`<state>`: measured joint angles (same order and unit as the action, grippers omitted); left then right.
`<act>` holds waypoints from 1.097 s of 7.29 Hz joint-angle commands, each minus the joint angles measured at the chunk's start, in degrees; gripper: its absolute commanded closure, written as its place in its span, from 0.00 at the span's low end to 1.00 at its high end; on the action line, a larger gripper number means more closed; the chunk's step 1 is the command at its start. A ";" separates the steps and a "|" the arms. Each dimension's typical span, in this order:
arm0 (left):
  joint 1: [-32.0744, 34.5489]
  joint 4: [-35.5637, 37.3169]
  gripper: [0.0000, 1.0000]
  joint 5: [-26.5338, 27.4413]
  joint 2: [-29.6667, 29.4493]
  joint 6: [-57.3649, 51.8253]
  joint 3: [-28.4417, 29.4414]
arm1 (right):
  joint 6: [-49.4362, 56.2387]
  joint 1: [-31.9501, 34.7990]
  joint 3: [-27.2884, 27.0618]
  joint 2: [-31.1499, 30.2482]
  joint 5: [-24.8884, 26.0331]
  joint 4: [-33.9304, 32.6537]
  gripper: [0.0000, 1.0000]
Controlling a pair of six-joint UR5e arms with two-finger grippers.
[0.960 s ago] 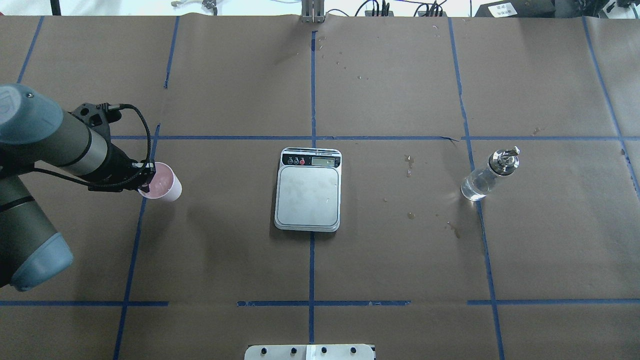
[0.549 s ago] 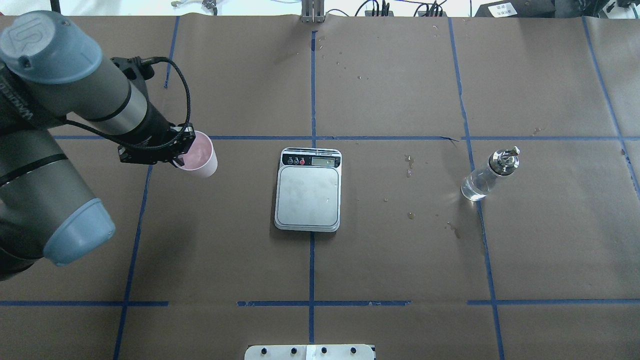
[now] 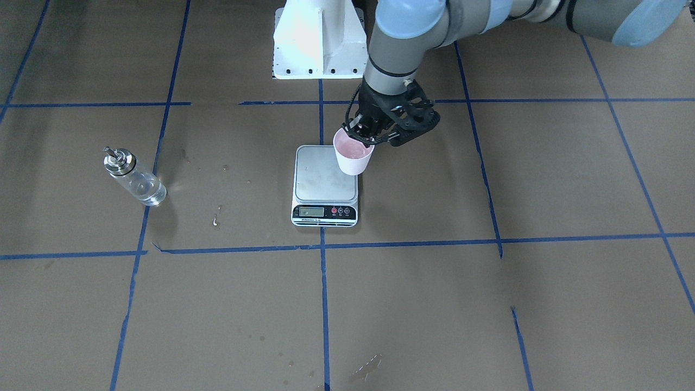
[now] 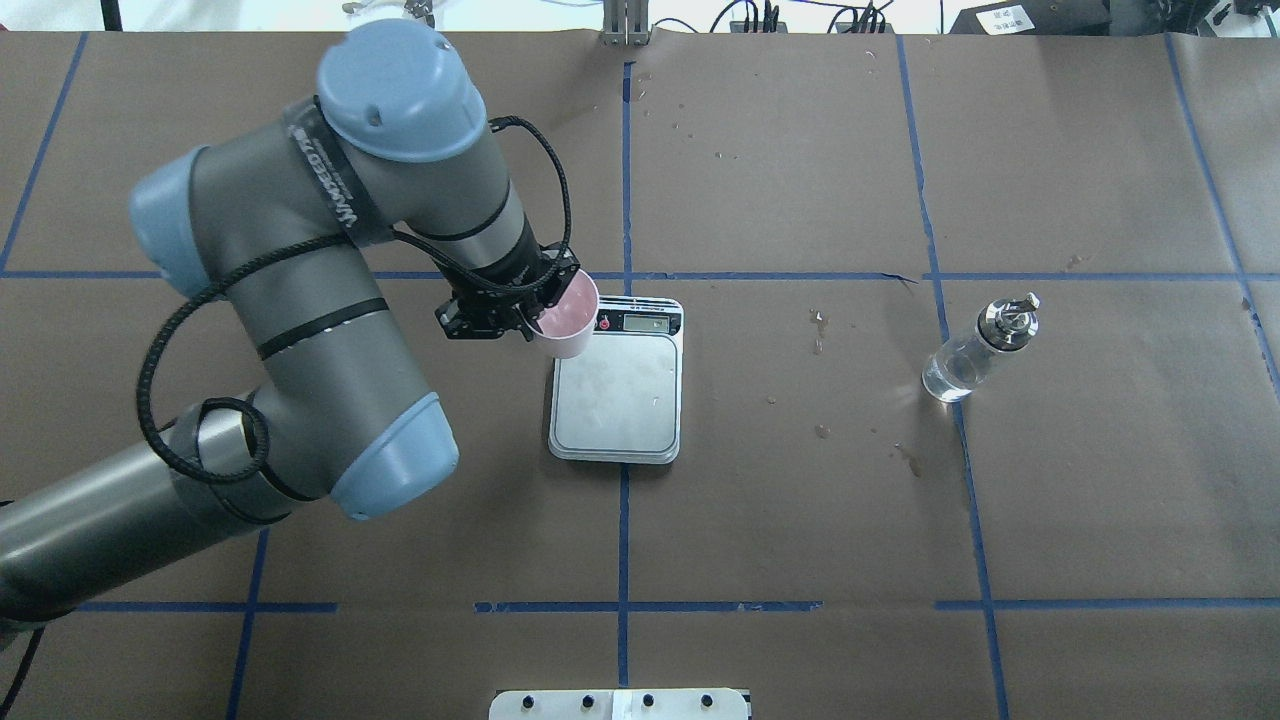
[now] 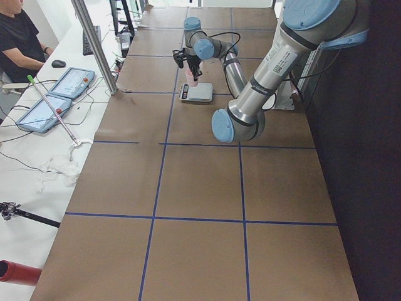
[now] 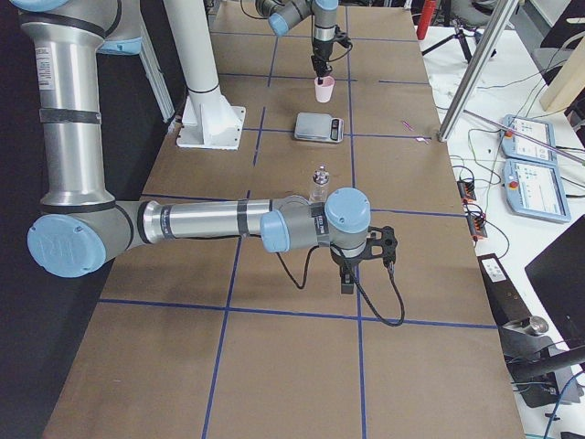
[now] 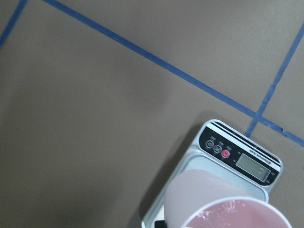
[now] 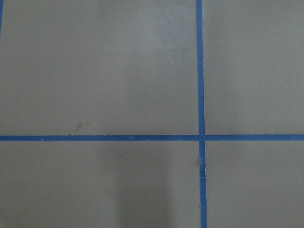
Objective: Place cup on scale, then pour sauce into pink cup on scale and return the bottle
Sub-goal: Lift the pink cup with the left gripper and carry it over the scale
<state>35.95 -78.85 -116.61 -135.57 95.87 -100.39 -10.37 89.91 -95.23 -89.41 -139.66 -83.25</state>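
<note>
My left gripper (image 4: pixel 532 312) is shut on the rim of the pale pink cup (image 4: pixel 566 320) and holds it upright in the air, over the edge of the scale (image 4: pixel 617 392) on my left side. The front-facing view shows the cup (image 3: pixel 353 155) over that edge of the scale (image 3: pixel 323 179), and the left wrist view shows the cup (image 7: pixel 223 204) in front of the scale's plate. The glass bottle (image 4: pixel 975 350) with clear sauce stands far to the right. My right gripper (image 6: pixel 348 279) shows only in the right side view, so I cannot tell whether it is open.
The table is covered in brown paper (image 4: pixel 800 520) with blue tape lines. Small wet spots (image 4: pixel 820 330) lie between scale and bottle. My right arm (image 6: pixel 201 222) stretches over the table's right end. An operator (image 5: pixel 19 44) sits beyond the far edge.
My left arm has carried the cup to the right, from the table's left part up to the scale's edge. Scale and bottle have not moved.
</note>
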 commanded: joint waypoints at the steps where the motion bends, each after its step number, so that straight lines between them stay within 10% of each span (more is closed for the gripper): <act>1: -3.51 -8.21 1.00 2.26 -1.28 5.37 6.32 | 0.00 0.00 -0.22 -0.06 0.00 -0.07 0.00; 7: -4.39 -11.59 1.00 3.06 -0.84 5.30 9.25 | 0.00 0.00 -0.13 -0.06 0.00 -0.07 0.00; 8: -4.40 -11.68 0.77 2.97 -0.66 5.03 9.34 | 0.00 0.00 -0.13 0.03 0.00 -0.07 0.00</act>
<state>31.62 -90.44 -113.57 -136.40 101.20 -91.12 -10.37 89.91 -95.37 -89.45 -139.66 -83.31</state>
